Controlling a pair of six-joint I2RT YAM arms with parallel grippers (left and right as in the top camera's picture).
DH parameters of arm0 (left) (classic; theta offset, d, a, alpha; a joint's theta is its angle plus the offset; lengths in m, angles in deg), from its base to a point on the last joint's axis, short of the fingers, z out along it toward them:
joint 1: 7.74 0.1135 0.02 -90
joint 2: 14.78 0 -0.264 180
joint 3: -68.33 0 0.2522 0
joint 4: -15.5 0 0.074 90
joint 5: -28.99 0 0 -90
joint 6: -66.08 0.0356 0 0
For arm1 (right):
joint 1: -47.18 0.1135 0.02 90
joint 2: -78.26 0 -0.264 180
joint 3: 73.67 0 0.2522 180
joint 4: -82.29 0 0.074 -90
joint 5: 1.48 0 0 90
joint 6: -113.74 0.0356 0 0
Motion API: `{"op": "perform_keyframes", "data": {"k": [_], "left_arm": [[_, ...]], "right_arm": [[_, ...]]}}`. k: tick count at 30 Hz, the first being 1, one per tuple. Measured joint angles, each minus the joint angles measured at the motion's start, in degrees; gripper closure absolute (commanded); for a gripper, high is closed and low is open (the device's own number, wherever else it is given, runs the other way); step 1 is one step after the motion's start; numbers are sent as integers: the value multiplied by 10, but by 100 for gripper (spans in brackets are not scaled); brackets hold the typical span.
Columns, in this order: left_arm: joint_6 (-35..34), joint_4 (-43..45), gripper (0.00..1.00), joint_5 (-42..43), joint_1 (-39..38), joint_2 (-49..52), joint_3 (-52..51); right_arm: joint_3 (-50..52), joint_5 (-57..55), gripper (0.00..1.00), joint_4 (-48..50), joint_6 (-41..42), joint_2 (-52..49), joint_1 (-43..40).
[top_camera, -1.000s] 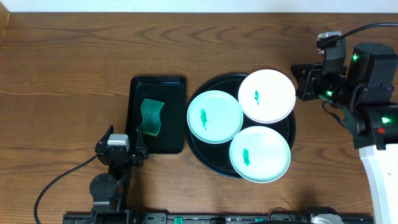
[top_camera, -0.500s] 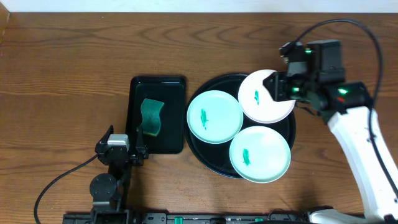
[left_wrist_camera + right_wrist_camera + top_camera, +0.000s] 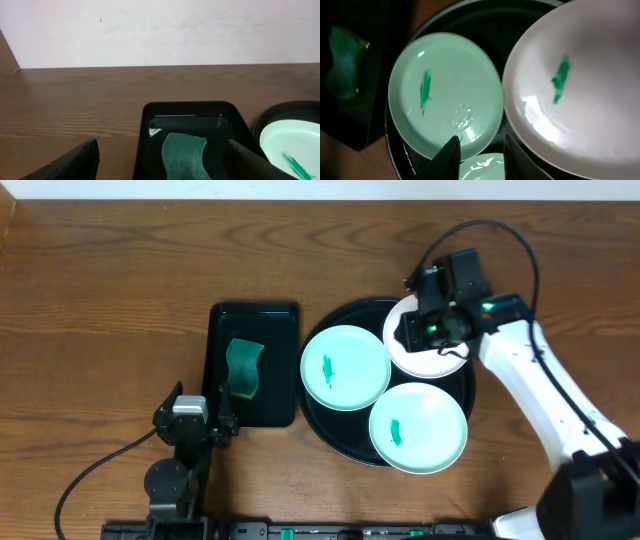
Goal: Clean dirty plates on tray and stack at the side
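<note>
Overhead, the right gripper [image 3: 416, 335] hovers over the white plate [image 3: 590, 100] at the tray's [image 3: 335, 430] far-right edge, fingers slightly parted. The left gripper [image 3: 162, 161] is spread wide.

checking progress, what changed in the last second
The right gripper swung in from the right to hover over the white plate, its jaws parting a little; nothing gripped. No plate moved: the mint plates, the tray, the sponge and the open left gripper stayed put.

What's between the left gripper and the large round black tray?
The smaller rectangular black tray holding a green sponge; overhead view shows it.
</note>
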Motion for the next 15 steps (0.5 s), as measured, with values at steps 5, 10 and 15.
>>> {"op": "perform_keyframes", "data": {"k": [5, 10, 15], "left_arm": [[0, 0, 21, 0, 0, 0, 0], [0, 0, 21, 0, 0, 0, 0], [0, 0, 21, 0, 0, 0, 0]], "right_arm": [[0, -2, 89, -7, 3, -40, 24], [1, -7, 87, -12, 9, -76, 30], [2, -11, 77, -16, 14, -88, 30]]}}
